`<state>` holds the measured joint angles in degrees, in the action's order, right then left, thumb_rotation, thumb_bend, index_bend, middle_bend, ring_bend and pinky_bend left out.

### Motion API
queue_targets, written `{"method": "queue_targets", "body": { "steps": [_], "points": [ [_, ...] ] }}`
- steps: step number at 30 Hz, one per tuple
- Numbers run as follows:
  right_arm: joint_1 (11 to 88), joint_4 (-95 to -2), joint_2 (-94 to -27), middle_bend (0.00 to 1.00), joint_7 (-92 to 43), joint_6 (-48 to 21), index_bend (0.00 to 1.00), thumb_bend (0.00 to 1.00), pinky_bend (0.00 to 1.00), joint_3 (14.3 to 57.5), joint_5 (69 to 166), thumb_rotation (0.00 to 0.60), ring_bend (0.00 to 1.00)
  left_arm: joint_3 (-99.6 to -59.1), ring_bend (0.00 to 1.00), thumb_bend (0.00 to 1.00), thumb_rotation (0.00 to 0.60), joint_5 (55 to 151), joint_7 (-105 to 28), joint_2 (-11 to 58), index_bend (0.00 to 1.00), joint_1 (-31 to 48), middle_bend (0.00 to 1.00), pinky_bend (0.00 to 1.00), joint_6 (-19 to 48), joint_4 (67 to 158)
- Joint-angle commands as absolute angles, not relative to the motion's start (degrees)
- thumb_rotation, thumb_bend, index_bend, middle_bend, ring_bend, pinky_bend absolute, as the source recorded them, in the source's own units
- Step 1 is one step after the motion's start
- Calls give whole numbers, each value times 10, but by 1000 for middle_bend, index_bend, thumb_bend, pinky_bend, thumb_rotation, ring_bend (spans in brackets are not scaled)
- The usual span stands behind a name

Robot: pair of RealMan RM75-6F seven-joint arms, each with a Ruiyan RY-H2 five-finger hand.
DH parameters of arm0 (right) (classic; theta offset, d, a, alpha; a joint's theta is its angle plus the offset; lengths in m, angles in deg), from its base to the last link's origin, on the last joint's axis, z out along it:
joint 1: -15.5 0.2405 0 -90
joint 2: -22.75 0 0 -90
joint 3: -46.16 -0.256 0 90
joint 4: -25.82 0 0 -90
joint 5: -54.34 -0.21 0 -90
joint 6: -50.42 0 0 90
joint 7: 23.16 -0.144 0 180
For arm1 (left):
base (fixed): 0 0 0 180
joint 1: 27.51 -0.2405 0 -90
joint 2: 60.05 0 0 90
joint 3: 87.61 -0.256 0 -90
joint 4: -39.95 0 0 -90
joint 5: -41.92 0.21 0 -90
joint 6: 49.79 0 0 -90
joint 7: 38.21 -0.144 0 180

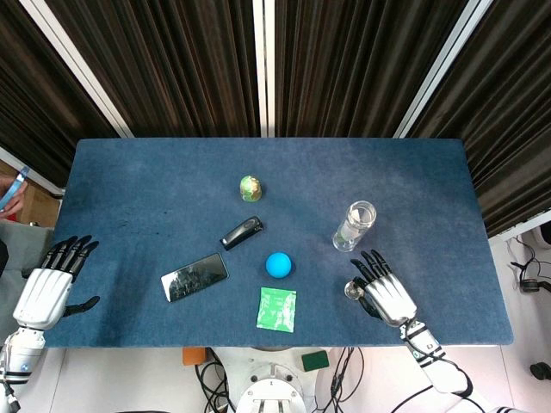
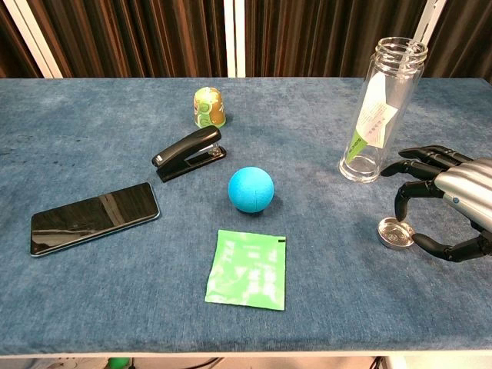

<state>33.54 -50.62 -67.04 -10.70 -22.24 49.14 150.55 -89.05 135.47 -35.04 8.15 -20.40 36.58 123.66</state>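
My right hand point(image 1: 385, 293) point(image 2: 450, 201) hovers near the table's front right, fingers apart and arched. A small round metal lid point(image 1: 352, 290) point(image 2: 397, 233) lies flat on the cloth between its thumb and fingertips; I see no grip on it. Just beyond stands a clear, lidless glass bottle point(image 1: 355, 224) point(image 2: 380, 108) with a paper label inside. My left hand point(image 1: 53, 284) sits at the table's left edge, fingers stretched and holding nothing; only the head view shows it.
On the blue cloth table point(image 1: 129, 189) point(image 2: 77, 138) lie a blue ball point(image 1: 278, 264) point(image 2: 250, 189), a green packet point(image 1: 277, 309) point(image 2: 247, 269), a black stapler point(image 1: 242, 232) point(image 2: 189, 154), a black phone point(image 1: 195, 276) point(image 2: 94, 217) and a small green-yellow pot point(image 1: 250, 188) point(image 2: 208, 107).
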Motion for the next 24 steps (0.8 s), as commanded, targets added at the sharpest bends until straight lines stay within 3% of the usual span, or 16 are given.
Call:
{"method": "queue_targets", "body": {
  "steps": [1, 24],
  "points": [
    [336, -505, -671, 124, -107, -222, 477, 380, 0, 492, 1505, 600, 0, -891, 51, 36, 600, 1354, -350, 81, 110, -204, 82, 119, 366, 1237],
    [345, -492, -690, 133, -101, -215, 529, 404, 0, 487, 1495, 600, 0, -891, 51, 36, 600, 1352, -344, 83, 110, -206, 82, 119, 366, 1230]
  ]
}}
